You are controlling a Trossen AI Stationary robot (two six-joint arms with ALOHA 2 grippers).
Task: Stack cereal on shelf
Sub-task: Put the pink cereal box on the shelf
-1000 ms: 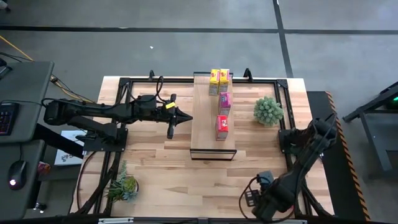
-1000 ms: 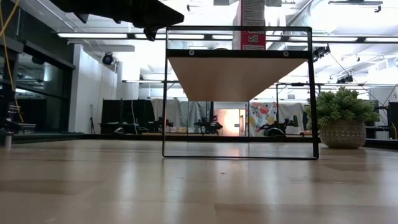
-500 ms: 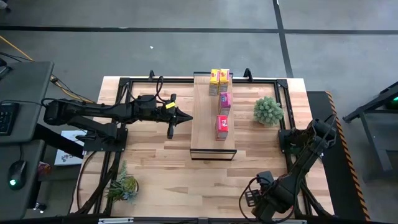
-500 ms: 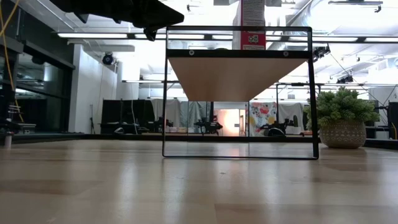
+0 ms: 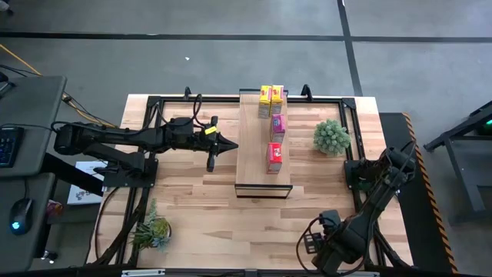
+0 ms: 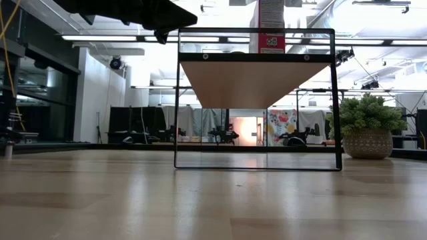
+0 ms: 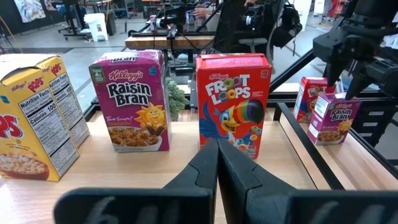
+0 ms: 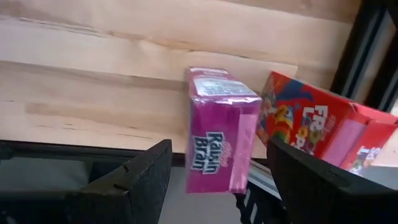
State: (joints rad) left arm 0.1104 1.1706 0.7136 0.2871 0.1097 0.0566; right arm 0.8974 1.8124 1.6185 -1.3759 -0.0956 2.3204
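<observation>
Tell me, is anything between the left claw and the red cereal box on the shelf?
No. In the high view, only bare shelf top lies between the left gripper and the red Froot Loops box; the left wrist view agrees.

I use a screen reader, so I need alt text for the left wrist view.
Four cereal boxes stand upright in a row on the light-wood shelf: two yellow Pops boxes, a purple Raisin Bran box and a red Froot Loops box. The left gripper, fingers shut, points at the Froot Loops box without touching it.

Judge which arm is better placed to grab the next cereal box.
Right. Its open end effector faces the loose magenta box and red box directly; the left end effector is shut beside the shelf.
</observation>
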